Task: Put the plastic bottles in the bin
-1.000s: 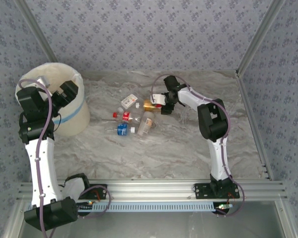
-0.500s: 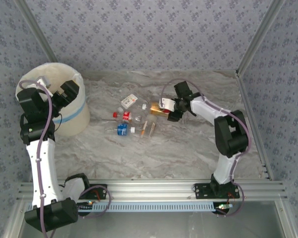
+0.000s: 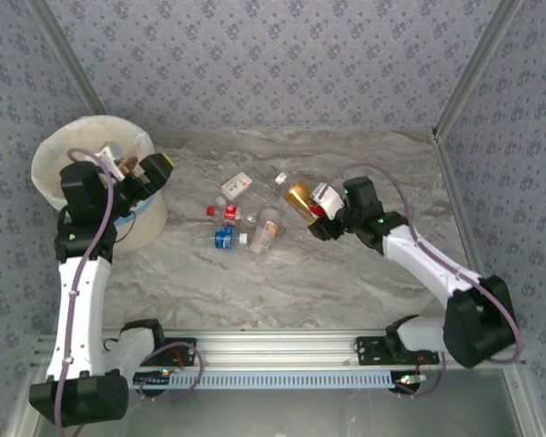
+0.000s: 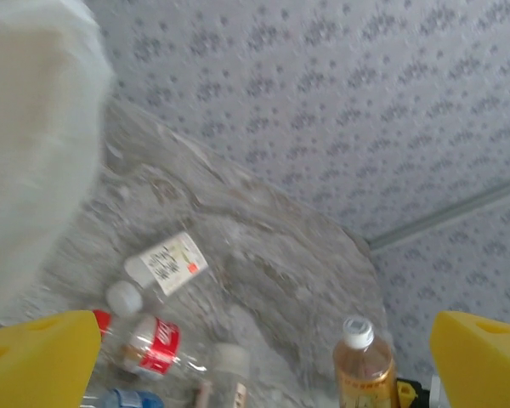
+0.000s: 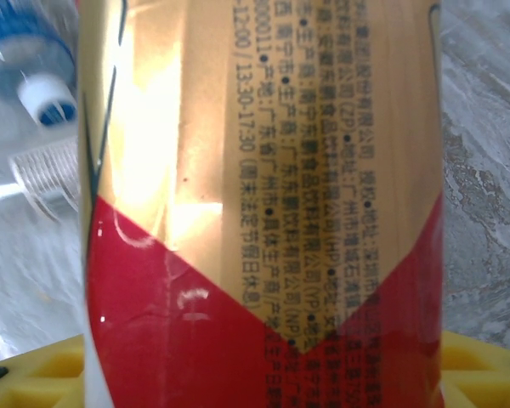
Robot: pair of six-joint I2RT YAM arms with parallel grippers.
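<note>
My right gripper (image 3: 318,208) is shut on a golden bottle (image 3: 299,198) with a gold and red label (image 5: 263,204) and a white cap, held right of the pile. The yellow fingers (image 5: 42,370) flank its base in the right wrist view. Several small bottles lie at the table's middle: a white-labelled one (image 3: 237,186), a red-labelled one (image 3: 229,212), a blue one (image 3: 223,237) and a clear one (image 3: 269,228). The cream bin (image 3: 73,155) stands far left. My left gripper (image 3: 152,171) hangs open at the bin's right rim with nothing between its yellow fingers (image 4: 38,357). The left wrist view looks over the white-labelled bottle (image 4: 168,262) and the golden bottle (image 4: 364,365).
Patterned walls close the table at the back and both sides. A metal rail (image 3: 282,346) runs along the near edge. Bare marbled tabletop (image 3: 282,282) lies between the pile and the rail.
The right arm has drawn back to the right and nearer, carrying the golden bottle away from the pile. The left gripper has swung from over the bin to its right rim.
</note>
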